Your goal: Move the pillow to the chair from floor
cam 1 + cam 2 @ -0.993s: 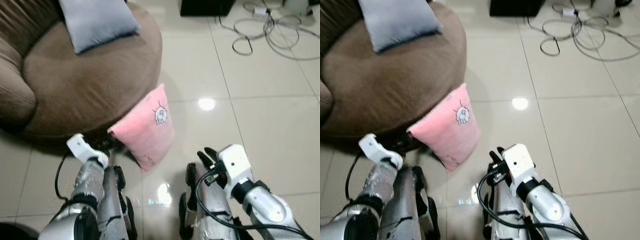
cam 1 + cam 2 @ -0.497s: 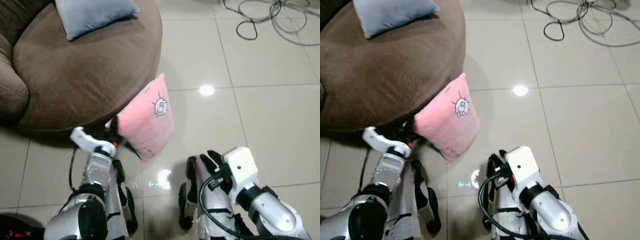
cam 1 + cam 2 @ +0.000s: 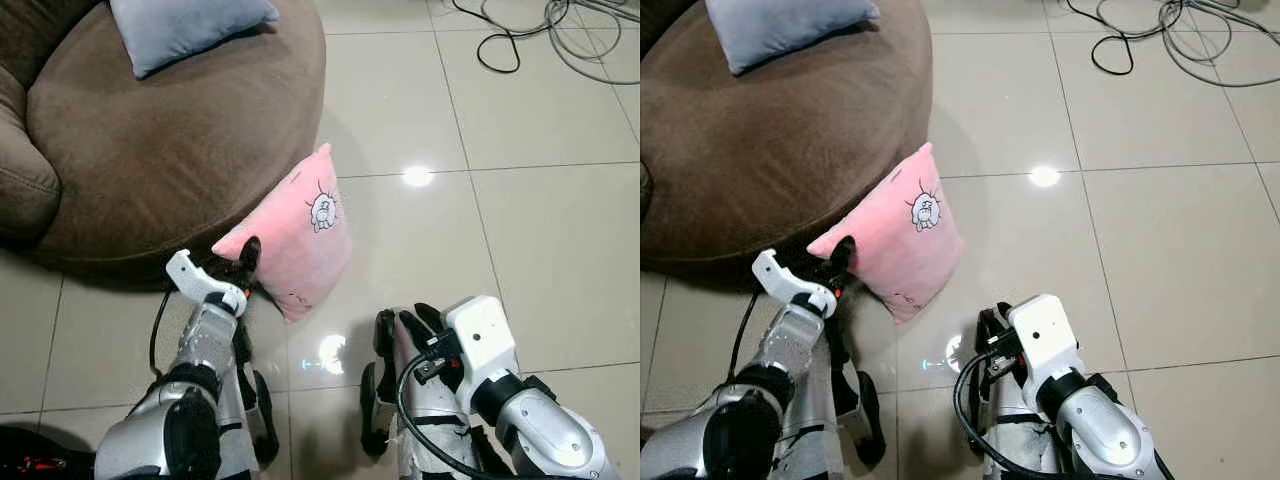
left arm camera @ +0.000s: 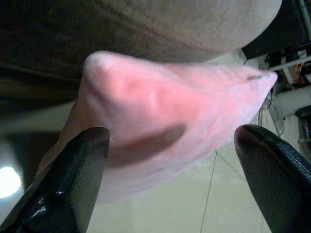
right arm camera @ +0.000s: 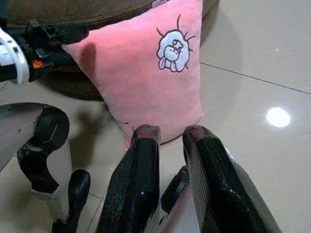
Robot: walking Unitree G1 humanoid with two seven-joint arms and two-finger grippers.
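Pink pillow point(image 3: 292, 232) leaning on chair point(image 3: 150, 150), corner just ahead between spread fingers of left gripper point(image 3: 240, 262); right gripper point(image 5: 167, 145) farther back, nearly closed, empty.

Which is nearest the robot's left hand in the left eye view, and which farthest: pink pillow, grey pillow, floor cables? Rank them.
From the left hand:
1. Square pink cartoon-print pillow, right at the fingertips, leaning on the chair.
2. Grey fabric pillow, up on the brown round chair.
3. Tangled grey floor cables, far right.

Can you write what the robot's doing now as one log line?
left gripper: open, at pink pillow corner | pillow: on floor, leaning on brown chair
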